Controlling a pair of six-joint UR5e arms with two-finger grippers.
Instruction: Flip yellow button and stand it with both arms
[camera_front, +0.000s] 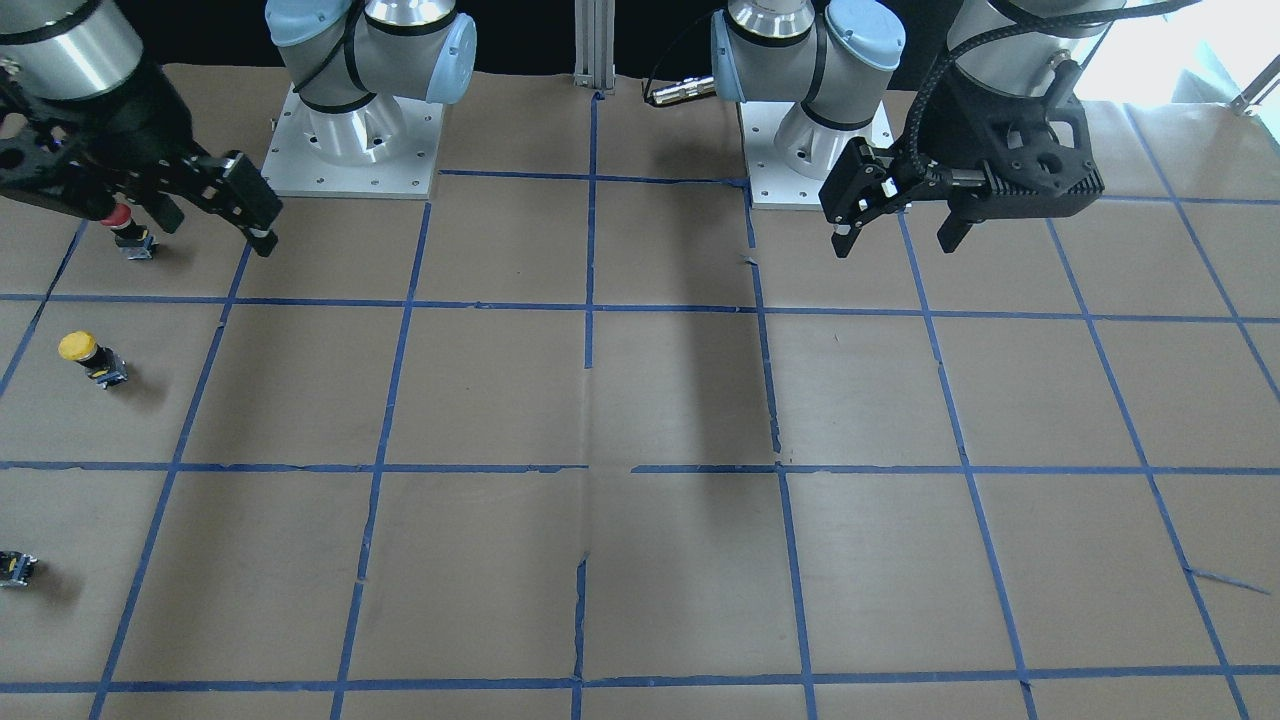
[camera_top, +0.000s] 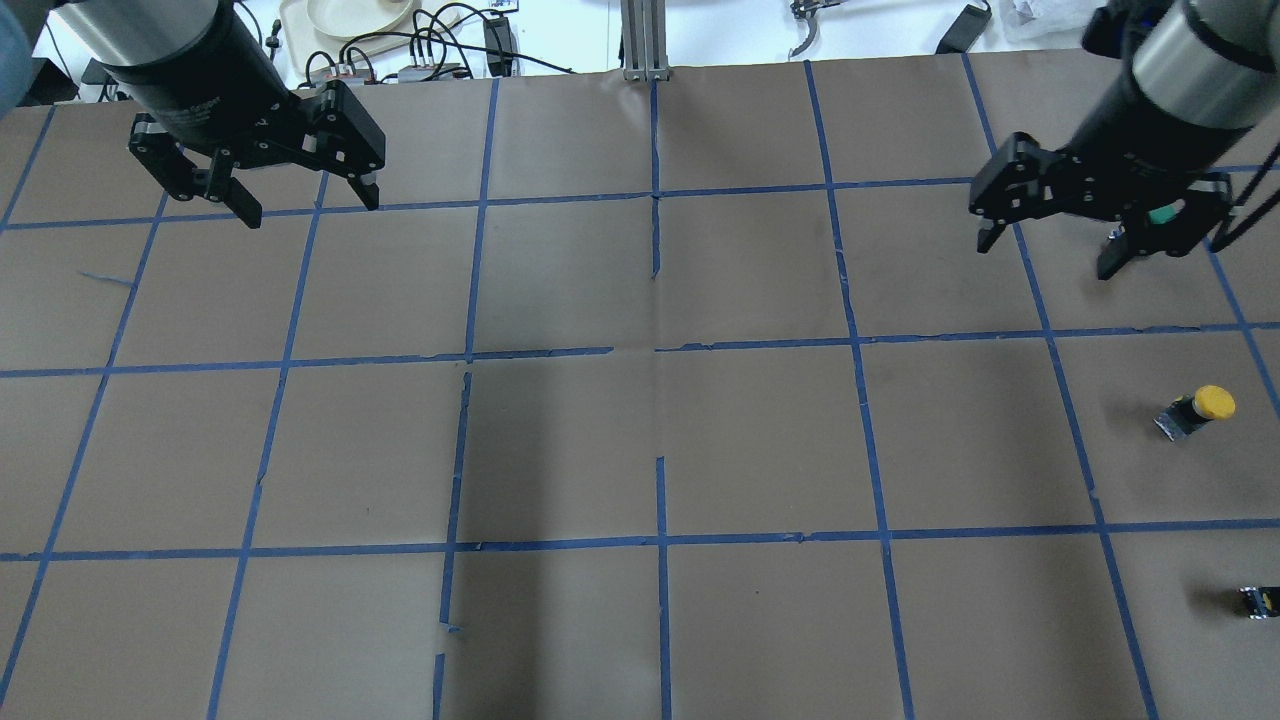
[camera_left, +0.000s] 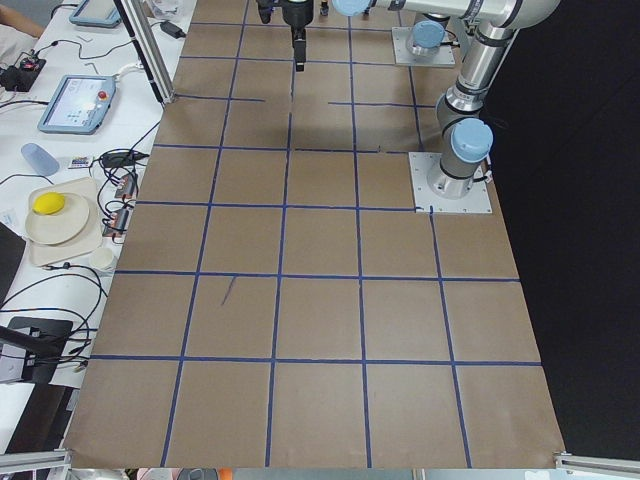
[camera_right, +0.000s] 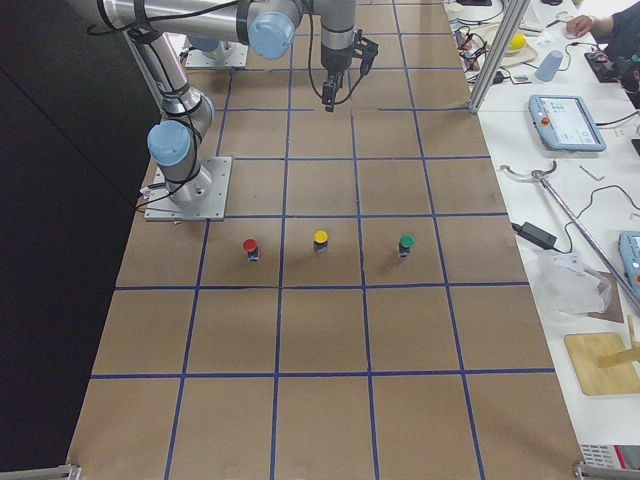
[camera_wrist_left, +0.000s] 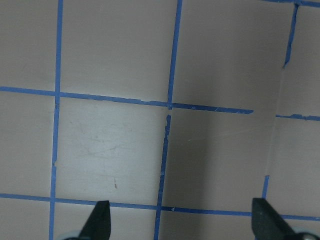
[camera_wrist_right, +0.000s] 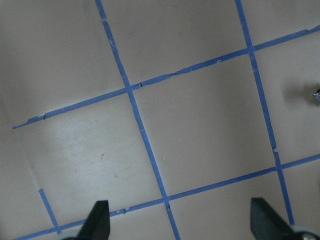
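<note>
The yellow button (camera_top: 1200, 408) stands upright, cap up, on the brown paper at the table's right side; it also shows in the front view (camera_front: 86, 356) and the right exterior view (camera_right: 320, 241). My right gripper (camera_top: 1045, 255) is open and empty, held above the table nearer the middle than the yellow button; in the front view (camera_front: 215, 232) it overlaps the red button. My left gripper (camera_top: 308, 210) is open and empty at the far left, a long way from the button, and shows in the front view (camera_front: 895, 245). Both wrist views show only taped paper between open fingertips.
A red-capped button (camera_right: 250, 246) and a green-capped button (camera_right: 406, 243) stand either side of the yellow one in a row. The red button (camera_front: 120, 222) sits well away from the right gripper. Arm bases (camera_front: 352, 150) stand at the robot's edge. Blue tape grids the table.
</note>
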